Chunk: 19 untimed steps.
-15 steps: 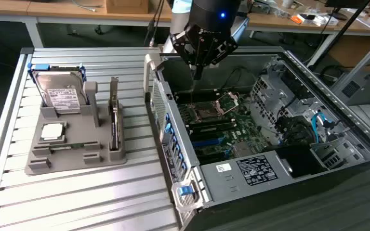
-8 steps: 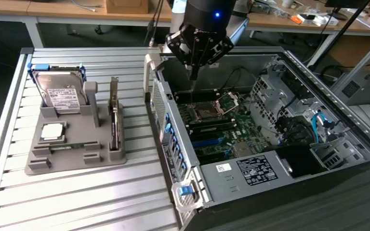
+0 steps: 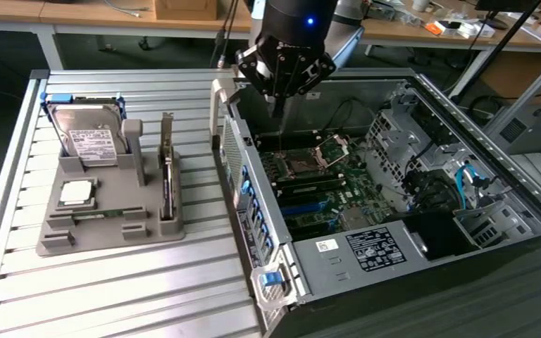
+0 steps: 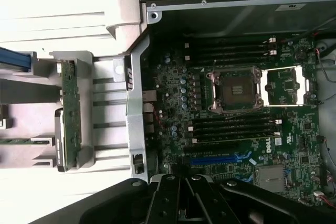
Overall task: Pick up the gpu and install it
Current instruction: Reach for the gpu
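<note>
The pincer (image 4: 181, 192), nearest the wrist camera, is clenched on nothing and hangs over the open computer case (image 3: 251, 197), above its motherboard (image 3: 322, 186). The gpu (image 3: 167, 179) stands on edge in 1 slot of a grey holder (image 3: 110, 236) on the slatted surface (image 3: 110, 296), well apart from the pincer. A hard drive (image 3: 90, 141) and a CPU chip (image 3: 76, 191) sit beside it. The case's wall stands between gpu and motherboard.

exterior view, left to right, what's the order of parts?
hard drive → gpu card standing on edge → processor socket on the board in the open case → blue cables. Small square chip and the arm left out: they overlap the others sideways.
</note>
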### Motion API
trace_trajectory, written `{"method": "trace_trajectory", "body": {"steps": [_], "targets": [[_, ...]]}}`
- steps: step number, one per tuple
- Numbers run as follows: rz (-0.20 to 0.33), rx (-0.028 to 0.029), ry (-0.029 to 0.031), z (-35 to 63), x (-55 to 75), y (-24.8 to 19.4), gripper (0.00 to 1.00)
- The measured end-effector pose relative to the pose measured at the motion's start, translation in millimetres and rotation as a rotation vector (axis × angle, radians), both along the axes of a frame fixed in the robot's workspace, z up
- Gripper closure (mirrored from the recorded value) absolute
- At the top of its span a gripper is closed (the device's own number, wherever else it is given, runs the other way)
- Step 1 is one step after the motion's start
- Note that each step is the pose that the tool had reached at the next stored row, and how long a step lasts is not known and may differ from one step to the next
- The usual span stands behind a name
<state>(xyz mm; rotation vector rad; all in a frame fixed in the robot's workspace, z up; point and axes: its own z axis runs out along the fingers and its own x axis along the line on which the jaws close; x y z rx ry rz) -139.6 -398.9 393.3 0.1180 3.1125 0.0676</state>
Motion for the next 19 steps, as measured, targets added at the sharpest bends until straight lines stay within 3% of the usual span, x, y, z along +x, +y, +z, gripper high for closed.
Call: {"method": "trace_trajectory", "body": {"steps": [19], "targets": [[0.0, 0.0001, 0.0, 0.0, -5.2, 0.0, 0.89]]}}
